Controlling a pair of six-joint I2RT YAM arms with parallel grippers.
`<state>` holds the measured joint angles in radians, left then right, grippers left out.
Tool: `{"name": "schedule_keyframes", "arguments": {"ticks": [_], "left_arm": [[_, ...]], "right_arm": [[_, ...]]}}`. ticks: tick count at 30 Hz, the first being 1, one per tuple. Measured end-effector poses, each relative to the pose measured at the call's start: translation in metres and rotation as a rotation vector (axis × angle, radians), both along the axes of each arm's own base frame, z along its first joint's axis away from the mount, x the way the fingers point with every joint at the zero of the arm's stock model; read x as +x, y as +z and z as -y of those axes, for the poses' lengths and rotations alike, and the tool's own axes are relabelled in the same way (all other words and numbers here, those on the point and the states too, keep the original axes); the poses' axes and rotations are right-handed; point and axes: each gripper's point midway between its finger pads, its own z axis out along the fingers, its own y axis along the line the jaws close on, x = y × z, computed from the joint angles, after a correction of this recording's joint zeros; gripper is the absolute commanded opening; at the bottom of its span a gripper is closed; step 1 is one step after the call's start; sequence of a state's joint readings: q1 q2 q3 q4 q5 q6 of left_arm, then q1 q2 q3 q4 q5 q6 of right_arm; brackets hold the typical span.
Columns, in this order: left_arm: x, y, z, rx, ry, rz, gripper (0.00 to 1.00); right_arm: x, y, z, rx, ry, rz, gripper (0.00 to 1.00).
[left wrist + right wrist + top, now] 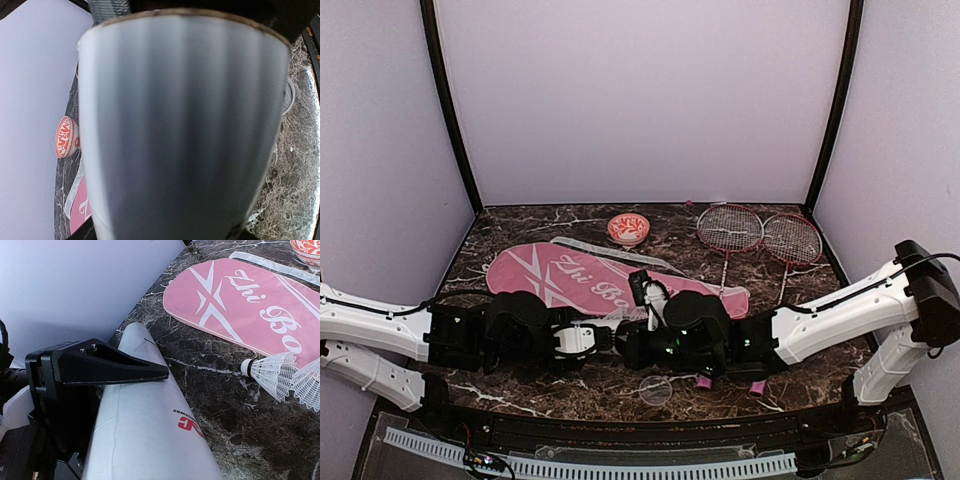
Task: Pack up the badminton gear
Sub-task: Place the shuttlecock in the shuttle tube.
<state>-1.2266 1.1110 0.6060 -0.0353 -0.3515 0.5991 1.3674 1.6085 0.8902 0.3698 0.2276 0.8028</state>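
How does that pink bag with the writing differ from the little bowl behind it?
The pink racket cover is long and lies flat; the bowl is small, round and stands upright. The cover is plain pink with white lettering; the bowl carries a red-and-white pattern. Both rest on the dark marble table.

The racket cover (570,275) lies across the left and middle of the counter (520,225). A bowl (628,229) sits behind it. To the bowl's right, at the far right corner, the left racket (730,228) and right racket (791,238) lie side by side. The tube (145,430) is in front of the cover, and shuttlecocks (270,375) lie between them at the cover's edge.
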Motion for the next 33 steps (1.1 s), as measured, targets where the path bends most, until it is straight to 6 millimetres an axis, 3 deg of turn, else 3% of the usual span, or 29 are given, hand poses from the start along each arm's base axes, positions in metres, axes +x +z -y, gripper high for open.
{"name": "schedule_keyframes", "arguments": {"ticks": [7, 23, 33], "left_arm": [[0.000, -0.001, 0.000, 0.003, -0.001, -0.003, 0.63], [0.001, 0.003, 0.003, -0.019, 0.003, 0.004, 0.63], [0.002, 0.003, 0.002, -0.017, 0.008, 0.006, 0.63]], "right_arm": [[0.003, -0.005, 0.004, -0.025, -0.009, -0.010, 0.15], [0.004, 0.019, 0.027, -0.030, -0.040, 0.006, 0.46], [0.009, 0.032, 0.052, -0.038, -0.088, 0.030, 0.54]]}}
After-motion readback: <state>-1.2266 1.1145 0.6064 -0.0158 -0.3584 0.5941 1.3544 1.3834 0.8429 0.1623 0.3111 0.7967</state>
